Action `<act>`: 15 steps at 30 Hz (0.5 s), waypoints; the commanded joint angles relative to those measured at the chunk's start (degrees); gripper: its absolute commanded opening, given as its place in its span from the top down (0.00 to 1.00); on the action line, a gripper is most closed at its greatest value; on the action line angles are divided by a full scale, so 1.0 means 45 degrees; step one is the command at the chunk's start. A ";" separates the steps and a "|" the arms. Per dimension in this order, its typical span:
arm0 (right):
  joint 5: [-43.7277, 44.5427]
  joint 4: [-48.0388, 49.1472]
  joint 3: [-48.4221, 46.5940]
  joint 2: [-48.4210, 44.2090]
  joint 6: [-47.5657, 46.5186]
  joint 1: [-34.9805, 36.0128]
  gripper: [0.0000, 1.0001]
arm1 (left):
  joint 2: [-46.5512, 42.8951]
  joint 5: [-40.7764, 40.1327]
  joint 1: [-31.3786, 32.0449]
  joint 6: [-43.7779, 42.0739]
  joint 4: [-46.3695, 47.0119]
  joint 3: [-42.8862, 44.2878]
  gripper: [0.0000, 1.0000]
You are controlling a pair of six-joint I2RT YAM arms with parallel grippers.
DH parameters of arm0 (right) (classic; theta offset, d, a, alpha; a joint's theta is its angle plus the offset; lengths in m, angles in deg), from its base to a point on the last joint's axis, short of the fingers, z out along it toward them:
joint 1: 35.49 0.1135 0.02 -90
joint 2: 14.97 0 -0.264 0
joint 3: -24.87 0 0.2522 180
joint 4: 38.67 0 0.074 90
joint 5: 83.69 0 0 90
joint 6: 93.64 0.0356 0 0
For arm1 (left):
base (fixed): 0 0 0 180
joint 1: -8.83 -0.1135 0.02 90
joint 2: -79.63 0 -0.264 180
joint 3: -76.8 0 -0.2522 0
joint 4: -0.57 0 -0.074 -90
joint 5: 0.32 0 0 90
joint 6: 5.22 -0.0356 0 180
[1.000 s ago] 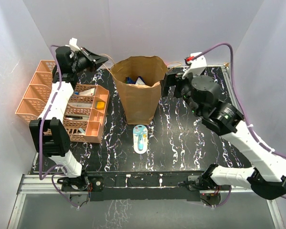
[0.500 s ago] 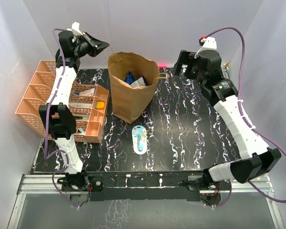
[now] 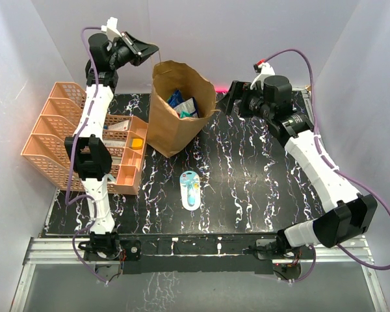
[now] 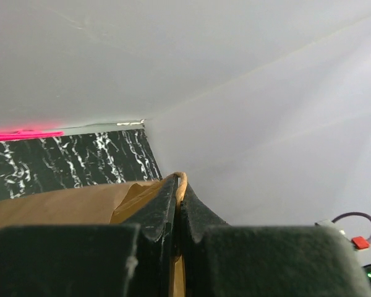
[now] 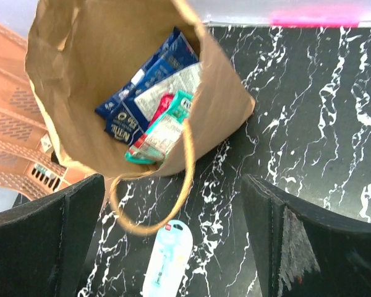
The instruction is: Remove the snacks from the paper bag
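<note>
The brown paper bag [image 3: 172,110] hangs tilted from its rear loop handle [image 4: 182,179], which my left gripper [image 3: 145,49] [image 4: 180,185] is shut on, high near the back wall. Its mouth faces my right gripper [image 3: 229,104] [image 5: 170,182], which is open just to its right and holds nothing. Inside lie the snacks [image 3: 184,106]: dark blue packets [image 5: 149,83] and a white-green packet [image 5: 164,133]. The bag's front handle [image 5: 187,176] hangs loose between my right fingers [image 5: 315,241].
A white and light-blue oblong item [image 3: 192,189] [image 5: 166,260] lies on the black marbled table [image 3: 260,182] in front of the bag. Orange mesh trays [image 3: 58,130] [image 5: 12,142] stand at the left. Pink tape [image 3: 218,88] marks the back edge.
My left gripper has risen with the handle, pulling the bag up and tipping it. My right gripper drew back from the bag, then turned toward its mouth, still open.
</note>
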 commanded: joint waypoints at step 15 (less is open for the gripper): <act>-0.1276 0.0487 0.4498 -0.3613 0.0235 -0.0092 0.10 | -0.4641 0.1530 0.1835 -0.1287 0.1934 -0.4461 1.00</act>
